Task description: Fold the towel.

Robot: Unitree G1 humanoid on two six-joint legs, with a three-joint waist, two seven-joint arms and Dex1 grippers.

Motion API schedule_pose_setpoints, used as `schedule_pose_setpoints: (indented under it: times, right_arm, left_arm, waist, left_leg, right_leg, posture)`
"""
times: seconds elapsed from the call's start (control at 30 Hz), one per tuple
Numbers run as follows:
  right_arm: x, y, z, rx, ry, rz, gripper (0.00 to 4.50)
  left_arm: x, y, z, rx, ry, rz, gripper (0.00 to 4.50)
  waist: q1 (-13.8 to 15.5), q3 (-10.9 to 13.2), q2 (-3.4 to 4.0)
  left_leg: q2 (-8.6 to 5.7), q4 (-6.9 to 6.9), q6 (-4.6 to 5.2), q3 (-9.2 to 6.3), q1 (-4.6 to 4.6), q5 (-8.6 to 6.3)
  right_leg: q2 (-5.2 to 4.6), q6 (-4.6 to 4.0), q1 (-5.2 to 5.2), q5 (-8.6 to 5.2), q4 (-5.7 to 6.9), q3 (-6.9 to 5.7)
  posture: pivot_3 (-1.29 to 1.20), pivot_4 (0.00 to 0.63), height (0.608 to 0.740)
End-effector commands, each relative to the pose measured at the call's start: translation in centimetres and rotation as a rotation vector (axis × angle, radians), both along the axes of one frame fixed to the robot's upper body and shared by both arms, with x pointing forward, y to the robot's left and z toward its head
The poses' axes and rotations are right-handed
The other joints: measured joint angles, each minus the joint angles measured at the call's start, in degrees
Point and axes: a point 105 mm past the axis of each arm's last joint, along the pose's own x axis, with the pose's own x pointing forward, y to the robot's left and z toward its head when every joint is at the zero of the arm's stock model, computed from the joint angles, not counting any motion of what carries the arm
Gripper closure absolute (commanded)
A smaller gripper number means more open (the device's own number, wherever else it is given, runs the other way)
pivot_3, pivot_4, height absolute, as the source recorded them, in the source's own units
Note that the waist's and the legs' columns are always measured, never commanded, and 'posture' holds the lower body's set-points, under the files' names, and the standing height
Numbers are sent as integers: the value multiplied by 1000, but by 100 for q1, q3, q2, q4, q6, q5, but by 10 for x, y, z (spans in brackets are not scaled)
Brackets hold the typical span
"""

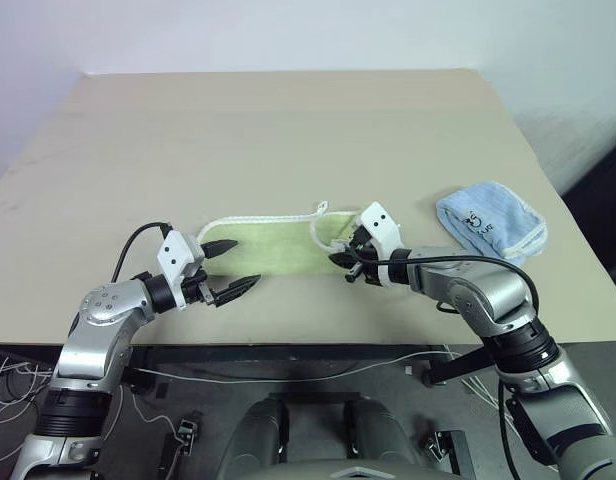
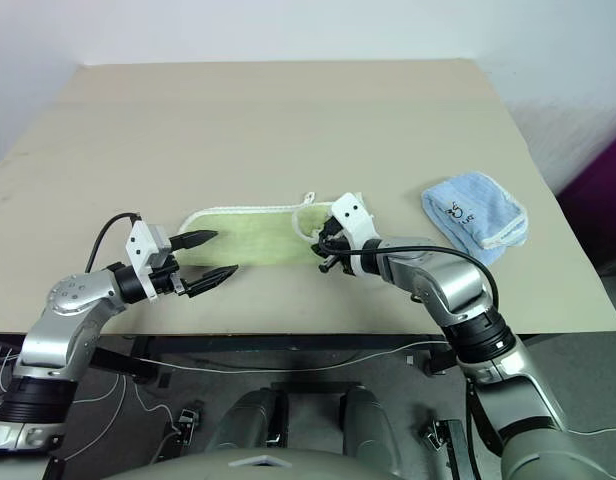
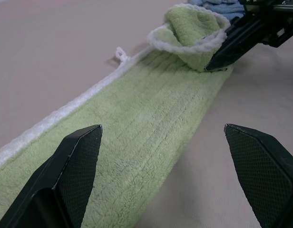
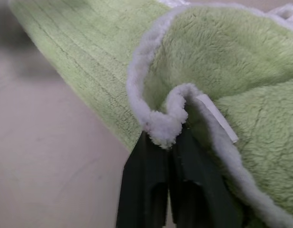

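Towel [image 1: 273, 247] is lying in a long strip near the table [image 1: 288, 130] front, right gripper [image 1: 346, 257] pinching its edging thinly and risking a slip, left gripper [image 1: 231, 268] hovering spread wide.

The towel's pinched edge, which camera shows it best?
The right wrist view: the white edging of the towel curls between the right gripper's near-closed fingers. The left wrist view shows that folded-up corner from farther off. The eye views show the whole strip lying on the table.
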Motion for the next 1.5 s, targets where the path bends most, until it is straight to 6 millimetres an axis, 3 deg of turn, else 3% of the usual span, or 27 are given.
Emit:
schedule_pose_setpoints:
  times: [0.03, 0.2, 0.4, 0.5, 0.63, 0.8, 1.0, 1.5]
  right_arm:
    - [-5, 4, 16, 57, -27, 30, 3102]
    - [-14, -3, 26, 66, -58, 42, 1462]
    - [-34, -26, 56, 128, -133, 75, 1462]
    - [-32, -46, 71, 174, -157, 19, 1462]
    - [-12, -91, 62, 88, -164, -161, 2710]
    - [6, -115, 37, -31, -193, -229, 4483]
    - [20, -105, 20, -61, -225, -182, 4483]
    - [42, -45, 24, -44, -291, -2, 4483]
  left_arm:
    - [-1, -3, 12, -8, -43, -14, 191]
    - [-1, -3, 11, -9, -41, -15, 191]
    - [-2, -1, 11, -11, -39, -6, 191]
    - [-2, 0, 10, -11, -38, -2, 191]
    - [-1, 0, 10, -13, -37, 0, 191]
    - [2, -3, 10, -14, -39, -6, 191]
    - [3, -2, 12, -10, -42, -8, 191]
    - [-5, 4, 10, -9, -35, 20, 191]
  waist:
    - [1, 0, 0]
    - [4, 0, 0]
    - [12, 0, 0]
    - [10, 0, 0]
    - [17, 0, 0]
    - [5, 0, 0]
    - [-5, 0, 1]
    - [-9, 1, 1]
  left_leg:
    - [0, 0, 0, 0, 0, 0]
    - [0, 0, 0, -1, 0, 0]
    - [-3, 0, 0, -2, -1, 0]
    - [-2, -1, 0, -5, -1, 0]
    - [-2, -2, 0, -4, -1, 0]
    - [-4, -2, 0, -4, -1, 0]
    - [-3, -2, 0, -1, 1, 0]
    - [-4, -4, -1, -2, 1, 0]
  right_leg:
    - [0, 0, 0, 0, 0, 0]
    - [-1, 0, 0, 0, 0, 1]
    - [-6, 0, 2, 0, -4, 2]
    - [-6, 0, 3, 0, -4, 1]
    - [-6, 0, 5, 0, -6, 1]
    - [-7, -1, 5, 0, -6, 0]
    - [0, 0, 4, 0, -3, -2]
    - [-2, 0, 0, 0, -3, -3]
  posture:
    - [0, 150, 740]
    - [0, 150, 740]
    - [0, 150, 740]
    - [0, 150, 740]
    - [0, 150, 740]
    - [0, 150, 740]
    - [0, 150, 740]
    - [0, 150, 740]
